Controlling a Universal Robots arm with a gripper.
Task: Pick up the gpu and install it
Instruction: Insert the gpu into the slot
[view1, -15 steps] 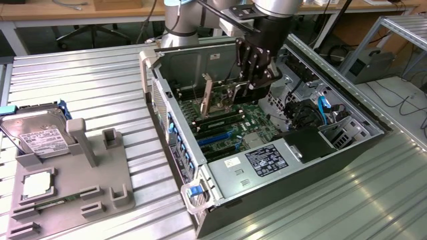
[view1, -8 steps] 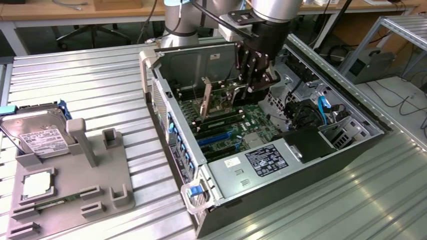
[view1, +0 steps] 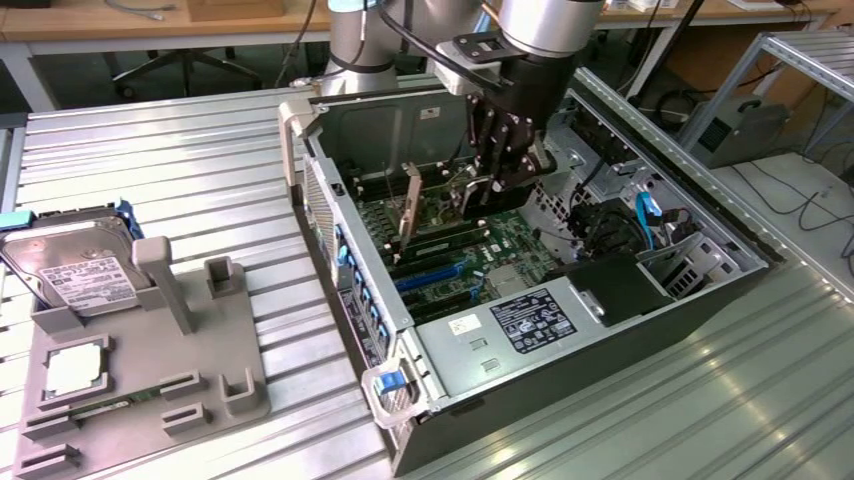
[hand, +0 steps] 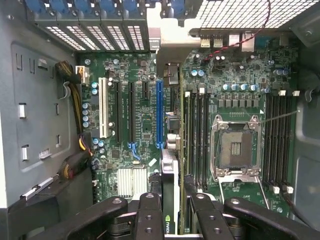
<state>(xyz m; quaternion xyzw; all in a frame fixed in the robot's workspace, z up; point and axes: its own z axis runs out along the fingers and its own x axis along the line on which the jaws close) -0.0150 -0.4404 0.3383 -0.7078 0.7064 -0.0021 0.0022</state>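
The gpu (hand: 169, 192) is a thin card seen edge-on in the wrist view, with a silvery end bracket toward the case's slotted rear wall. My gripper (hand: 175, 220) is shut on it, one black finger (hand: 149, 215) on each side. The card hangs upright over the green motherboard (hand: 142, 125), beside the long blue expansion slot (hand: 159, 115); I cannot tell whether it touches the board. In the exterior view my gripper (view1: 491, 190) reaches down into the open computer case (view1: 641, 330) and holds the gpu (view1: 461, 205) above the board.
An empty processor socket (hand: 235, 147) and black memory slots (hand: 195, 135) lie beside the card. Yellow and black cables (hand: 75, 85) run along one case wall. Outside the case, a grey holder (view1: 147, 370) carries a silver hard drive (view1: 74, 265) and a small square chip (view1: 74, 365).
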